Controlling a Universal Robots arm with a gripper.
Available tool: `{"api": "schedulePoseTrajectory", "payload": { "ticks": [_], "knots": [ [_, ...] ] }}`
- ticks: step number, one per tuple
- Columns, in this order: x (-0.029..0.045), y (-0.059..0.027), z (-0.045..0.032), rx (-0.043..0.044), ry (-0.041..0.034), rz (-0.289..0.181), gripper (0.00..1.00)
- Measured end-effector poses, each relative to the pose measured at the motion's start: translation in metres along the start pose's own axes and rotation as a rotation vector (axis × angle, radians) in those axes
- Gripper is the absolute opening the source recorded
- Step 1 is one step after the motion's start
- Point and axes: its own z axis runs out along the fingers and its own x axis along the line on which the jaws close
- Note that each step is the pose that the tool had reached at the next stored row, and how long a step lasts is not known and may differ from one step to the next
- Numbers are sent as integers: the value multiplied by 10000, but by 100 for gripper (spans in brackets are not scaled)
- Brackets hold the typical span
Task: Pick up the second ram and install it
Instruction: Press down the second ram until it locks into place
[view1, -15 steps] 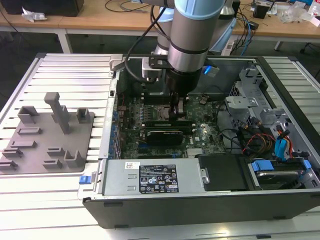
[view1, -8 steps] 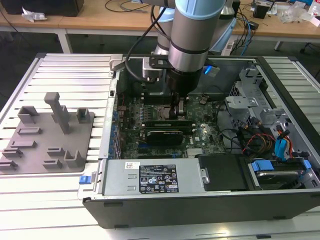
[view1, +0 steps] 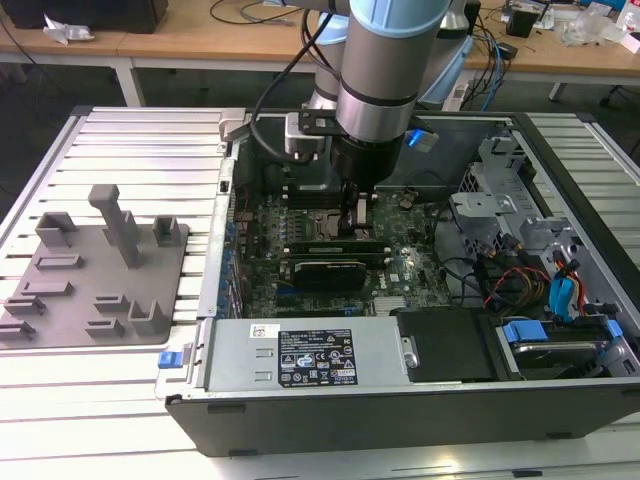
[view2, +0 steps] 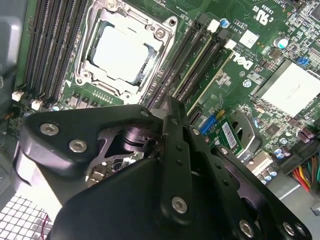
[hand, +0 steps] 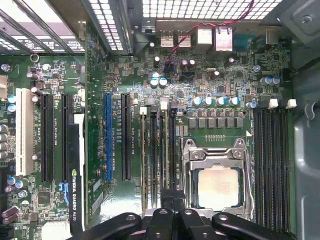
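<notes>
Exterior view, left to right: grey fixture blocks (view1: 95, 270) on the slatted table (view1: 150, 150), then the open computer case (view1: 420, 390). The arm partly hides the gripper (view1: 357, 215) there. Second wrist view: gripper fingers (view2: 175, 125) drawn together, down among the memory slots beside the CPU socket (view2: 122, 52). Second ram (hand: 164, 150) sits edge-on in a slot, hard to distinguish.

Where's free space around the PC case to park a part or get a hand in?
Free: the ribbed metal table beyond the grey fixture plate, and the strip of table in front of the case. Crowded: the arm fills the case over the motherboard, with the gripper at the RAM slots beside the CPU socket; drive cables crowd the exterior view's right.
</notes>
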Motion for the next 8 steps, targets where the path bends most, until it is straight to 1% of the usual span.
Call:
{"api": "schedulePoseTrajectory", "payload": {
  "ticks": [7, 8],
  "knots": [
    [-6, 1, 1, 0, -1, 0, 8],
    [-7, -13, 1, -1, -1, 2, 8]
  ]
}}
